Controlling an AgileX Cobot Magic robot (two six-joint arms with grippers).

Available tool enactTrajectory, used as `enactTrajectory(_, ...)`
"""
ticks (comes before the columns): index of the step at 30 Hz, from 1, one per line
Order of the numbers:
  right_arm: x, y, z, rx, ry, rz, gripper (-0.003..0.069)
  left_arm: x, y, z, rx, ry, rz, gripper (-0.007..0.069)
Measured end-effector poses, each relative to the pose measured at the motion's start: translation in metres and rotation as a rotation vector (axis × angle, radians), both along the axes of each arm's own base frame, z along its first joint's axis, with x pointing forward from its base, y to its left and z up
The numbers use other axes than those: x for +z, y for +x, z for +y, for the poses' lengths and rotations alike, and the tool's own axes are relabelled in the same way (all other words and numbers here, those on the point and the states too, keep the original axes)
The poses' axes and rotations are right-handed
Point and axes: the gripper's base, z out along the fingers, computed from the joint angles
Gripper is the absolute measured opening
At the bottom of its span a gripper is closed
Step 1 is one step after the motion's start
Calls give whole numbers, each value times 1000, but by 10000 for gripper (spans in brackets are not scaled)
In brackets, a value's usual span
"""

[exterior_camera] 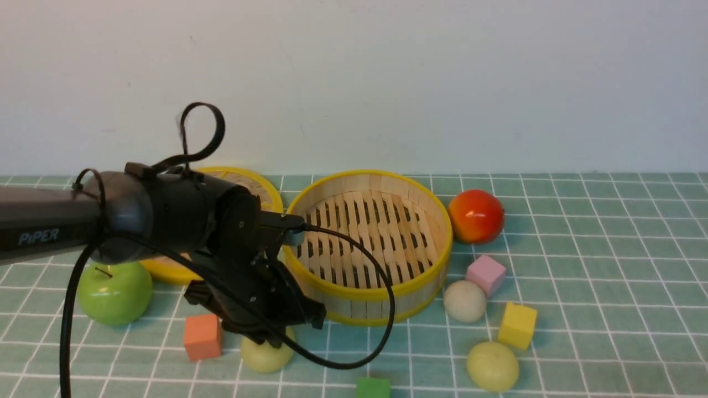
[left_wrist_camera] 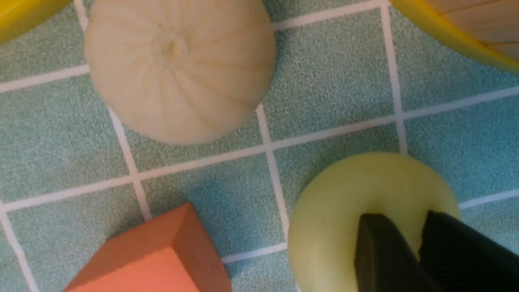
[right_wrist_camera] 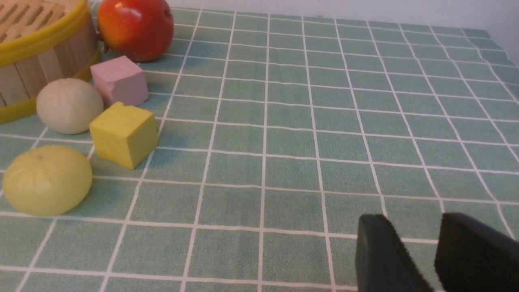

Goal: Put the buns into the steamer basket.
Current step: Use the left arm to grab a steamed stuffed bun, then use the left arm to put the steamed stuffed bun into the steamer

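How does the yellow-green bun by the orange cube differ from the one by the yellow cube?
The left bun, by the orange cube, is pinched by the left hand; the right bun, by the yellow cube, lies free. The left arm partly hides the left bun in the front view; the right bun shows whole. Both are pale yellow-green, on the cloth outside the steamer basket.

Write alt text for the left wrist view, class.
Two dark fingers overlap a pale yellow-green bun on a green checked cloth. An off-white pleated bun, an orange cube and the steamer basket's yellow rim lie nearby.
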Motion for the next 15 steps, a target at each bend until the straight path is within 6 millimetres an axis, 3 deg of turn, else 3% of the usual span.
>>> enactTrajectory(3, 0, 0, 0, 0, 0, 0, 240, 1, -2, 1, -1, 8, 17, -5)
enactTrajectory(6, 0, 0, 0, 0, 0, 0, 240, 15, -6, 2, -3, 7, 18, -13)
enactTrajectory(10, 0, 0, 0, 0, 0, 0, 240, 62, -2, 0, -5, -27, -47, -13)
enactTrajectory(12, 0, 0, 0, 0, 0, 0, 240, 99, 6, -5, -5, -80, -131, -13)
enactTrajectory(15, 0, 0, 0, 0, 0, 0, 240, 127, 15, -12, 2, -144, -202, -13)
